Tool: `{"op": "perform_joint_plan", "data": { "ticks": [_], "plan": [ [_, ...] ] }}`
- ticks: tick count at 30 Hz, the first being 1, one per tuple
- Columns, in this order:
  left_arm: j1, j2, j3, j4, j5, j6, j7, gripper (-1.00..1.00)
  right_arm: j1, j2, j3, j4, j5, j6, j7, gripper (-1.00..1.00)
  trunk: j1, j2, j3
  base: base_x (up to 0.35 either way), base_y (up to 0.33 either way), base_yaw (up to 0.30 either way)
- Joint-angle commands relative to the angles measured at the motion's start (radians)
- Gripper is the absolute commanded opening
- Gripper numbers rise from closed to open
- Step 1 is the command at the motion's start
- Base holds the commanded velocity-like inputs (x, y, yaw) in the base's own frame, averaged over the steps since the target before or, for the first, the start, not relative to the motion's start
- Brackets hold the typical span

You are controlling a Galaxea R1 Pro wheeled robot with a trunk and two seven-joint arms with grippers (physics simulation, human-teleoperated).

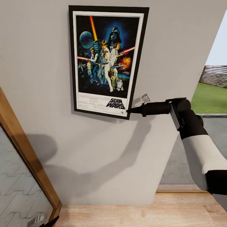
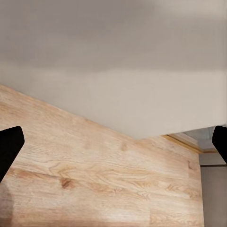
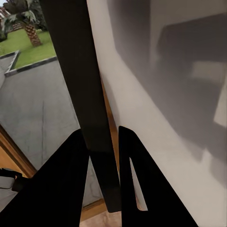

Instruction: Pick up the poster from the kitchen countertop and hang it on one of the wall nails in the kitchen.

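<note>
The poster (image 1: 105, 60), black-framed with Star Wars artwork and a white logo strip, lies flat against the pale wall (image 1: 94, 157), slightly tilted. My right gripper (image 1: 130, 110) is shut on its lower right corner. In the right wrist view the black frame edge (image 3: 78, 71) runs between the two fingers (image 3: 66, 189). A small grey metal piece (image 1: 145, 97) sticks out of the wall just above that gripper. My left gripper (image 2: 113, 144) hangs low with its jaws wide apart and nothing between them, facing the floor and the foot of the wall. The kitchen countertop is out of view.
A wood-framed glass pane (image 1: 19, 142) slants along the left. Light wooden floor (image 1: 142, 214) runs under the wall. To the right the wall ends at an opening onto grey paving and a lawn (image 1: 211, 97).
</note>
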Motion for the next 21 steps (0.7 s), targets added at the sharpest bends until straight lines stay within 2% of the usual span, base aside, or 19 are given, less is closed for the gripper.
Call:
{"op": "perform_joint_plan", "data": {
  "ticks": [1,21],
  "plan": [
    [-0.001,0.001,-0.008,0.001,0.005,-0.009,-0.001,1.00,-0.001,-0.001,0.002,0.009,0.030,0.003,0.005,-1.00,0.001,-0.002,-0.002,0.000,0.000,0.000],
    [-0.001,0.001,-0.008,0.001,0.005,-0.009,-0.001,1.00,0.000,-0.001,0.003,-0.002,0.028,0.001,0.005,-1.00,0.001,-0.002,-0.002,0.000,0.000,0.000]
  ]
}}
